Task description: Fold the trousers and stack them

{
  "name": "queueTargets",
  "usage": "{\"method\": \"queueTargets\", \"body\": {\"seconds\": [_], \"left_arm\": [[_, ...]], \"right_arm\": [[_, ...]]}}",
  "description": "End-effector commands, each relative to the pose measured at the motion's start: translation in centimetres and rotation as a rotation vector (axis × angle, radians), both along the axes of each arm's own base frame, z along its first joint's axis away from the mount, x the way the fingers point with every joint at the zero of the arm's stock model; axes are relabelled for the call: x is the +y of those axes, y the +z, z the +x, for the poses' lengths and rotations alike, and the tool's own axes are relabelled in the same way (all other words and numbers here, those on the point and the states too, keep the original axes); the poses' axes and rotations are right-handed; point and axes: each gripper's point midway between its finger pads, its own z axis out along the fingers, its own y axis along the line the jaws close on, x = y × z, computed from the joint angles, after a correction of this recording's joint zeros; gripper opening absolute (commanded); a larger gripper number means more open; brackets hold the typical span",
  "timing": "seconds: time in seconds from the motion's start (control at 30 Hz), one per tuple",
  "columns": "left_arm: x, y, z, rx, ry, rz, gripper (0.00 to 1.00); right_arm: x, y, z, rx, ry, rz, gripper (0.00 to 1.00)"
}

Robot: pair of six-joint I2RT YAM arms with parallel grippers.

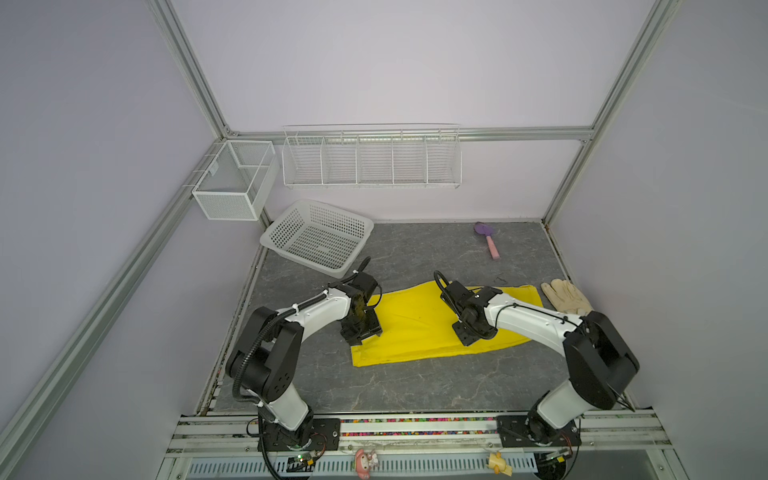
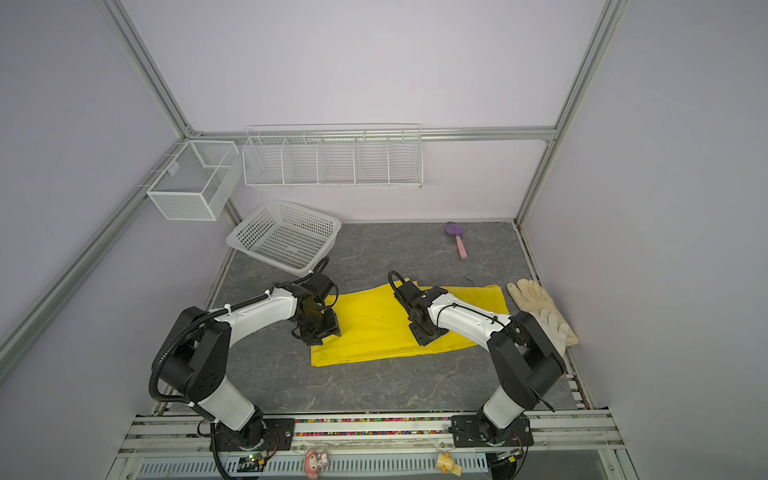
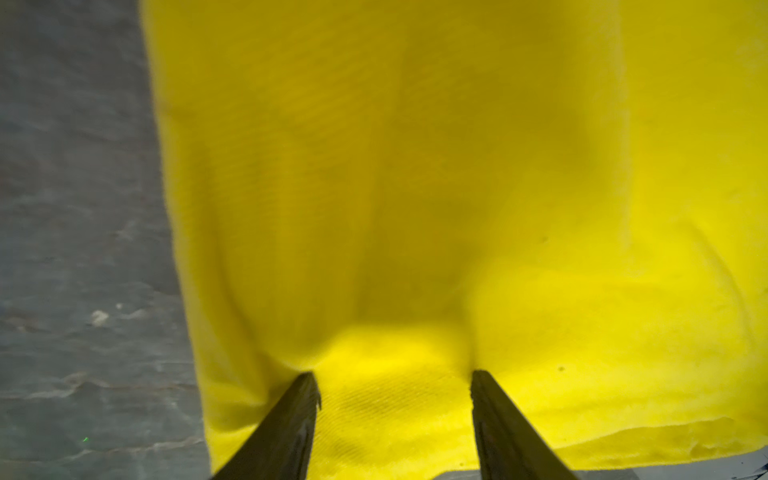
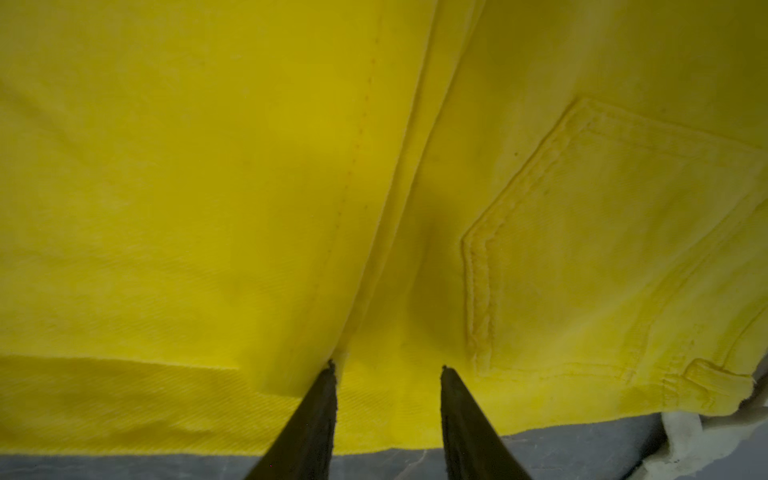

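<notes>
Yellow trousers (image 1: 415,328) stretch left-to-right; left gripper (image 3: 395,382) near folded end of legs, right gripper (image 4: 386,370) near waist, both spread, tips touching cloth

Bright yellow cloth trousers (image 1: 415,330) lie across the grey tabletop's (image 1: 415,386) middle; cream work gloves (image 1: 566,297) just right; white perforated plastic basket (image 1: 286,230) far left.

Grey table (image 1: 374,386): trousers (image 1: 415,324), gloves (image 1: 567,297), basket (image 1: 286,230), scoop (image 1: 488,241).

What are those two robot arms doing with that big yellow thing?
They are working on a pair of bright yellow cloth trousers lying flat on the grey marbled table. The left gripper touches the cloth near one end and the right gripper beside a back pocket, both with jaws apart. Nothing is lifted yet.
</notes>
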Motion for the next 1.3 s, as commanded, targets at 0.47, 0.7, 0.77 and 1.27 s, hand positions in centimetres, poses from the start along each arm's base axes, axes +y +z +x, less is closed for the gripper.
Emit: {"method": "queueTargets", "body": {"seconds": [0.47,0.7,0.77,1.27], "left_arm": [[5.0,-0.1,-1.1,-0.016,-0.131,0.21,0.67],[4.0,-2.2,-1.1,0.022,-0.133,0.166,0.54],[4.0,-2.4,-1.2,0.027,-0.129,0.171,0.43],[8.5,5.2,-1.4,-0.066,-0.044,0.209,0.0]], "right_arm": [[3.8,3.5,2.4,-0.007,-0.198,0.448,0.55],[2.8,3.5,2.5,-0.009,-0.228,0.455,0.56],[2.6,3.4,2.5,-0.009,-0.234,0.457,0.56],[-0.4,4.1,4.9,-0.032,-0.351,0.524,0.71]]}}
